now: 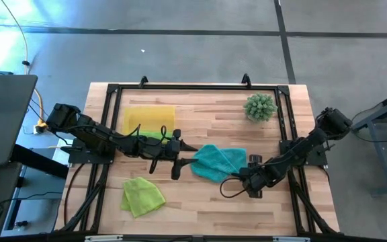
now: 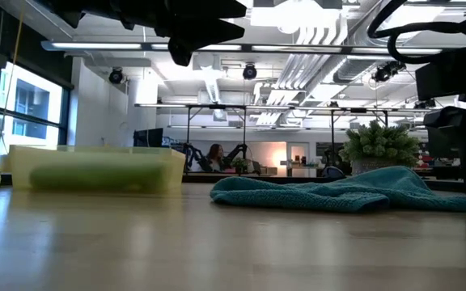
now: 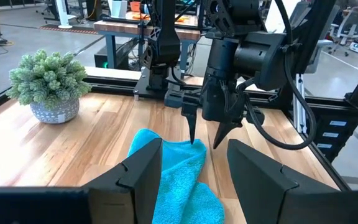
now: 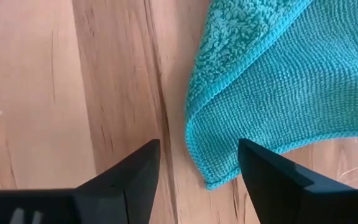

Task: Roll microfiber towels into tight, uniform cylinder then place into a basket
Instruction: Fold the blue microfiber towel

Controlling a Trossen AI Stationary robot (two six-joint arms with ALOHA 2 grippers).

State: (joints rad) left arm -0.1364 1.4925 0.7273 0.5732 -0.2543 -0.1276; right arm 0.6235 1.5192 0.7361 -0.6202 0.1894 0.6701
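In the high view the teal towel (image 1: 217, 162) lies crumpled at the middle of the wooden table (image 1: 200, 202), with both arms reaching toward it. The left gripper (image 1: 177, 156) sits just off the towel's left edge, its fingers (image 3: 143, 173) spread wide with nothing between them; from its wrist camera the teal cloth runs under and between those fingers. The right gripper (image 1: 252, 179) hovers at the towel's lower right corner, pointing down, jaws also wide and empty, a folded towel corner (image 4: 213, 158) showing between its fingers (image 4: 135, 171). The yellow basket (image 1: 134, 113) stands at the upper left of the tabletop, partly hidden by the left arm; a rolled lime green towel (image 2: 95, 178) appears to lie inside it, blurred through the translucent wall. A second lime green towel (image 1: 142, 195) lies loose at the lower left, cut off at the low view's left edge. A potted spiky plant (image 1: 260, 107) stands at the upper right.
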